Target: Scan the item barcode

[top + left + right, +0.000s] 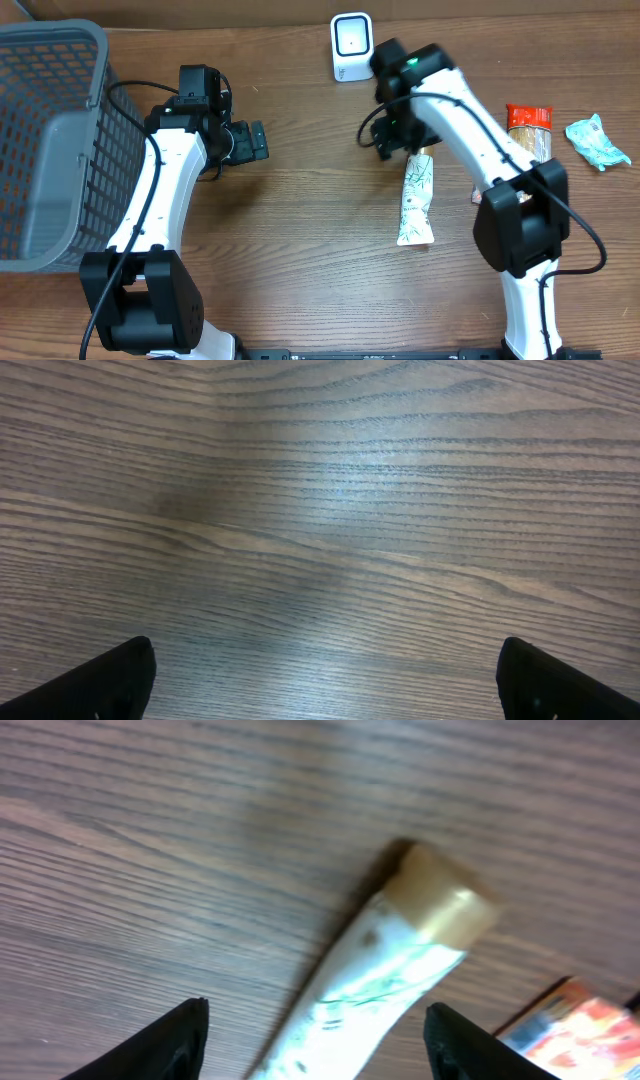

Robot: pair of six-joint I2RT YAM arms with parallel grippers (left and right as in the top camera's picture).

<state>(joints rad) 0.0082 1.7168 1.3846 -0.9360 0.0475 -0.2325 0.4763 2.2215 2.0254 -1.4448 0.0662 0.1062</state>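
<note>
Near the scanner [351, 47], the right gripper [315, 1018] hangs spread above the tube [416, 200]. The left gripper [325, 655], farther from it, gapes wide.

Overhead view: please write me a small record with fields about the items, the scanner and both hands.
scanner: white, beyond the tube
tube: white, tan cap, lying flat on table
right hand: open, over the tube's cap end, gripping nothing
left hand: open, empty
basket: grey, at the left
orange packet, teal packet: right of the tube
</note>
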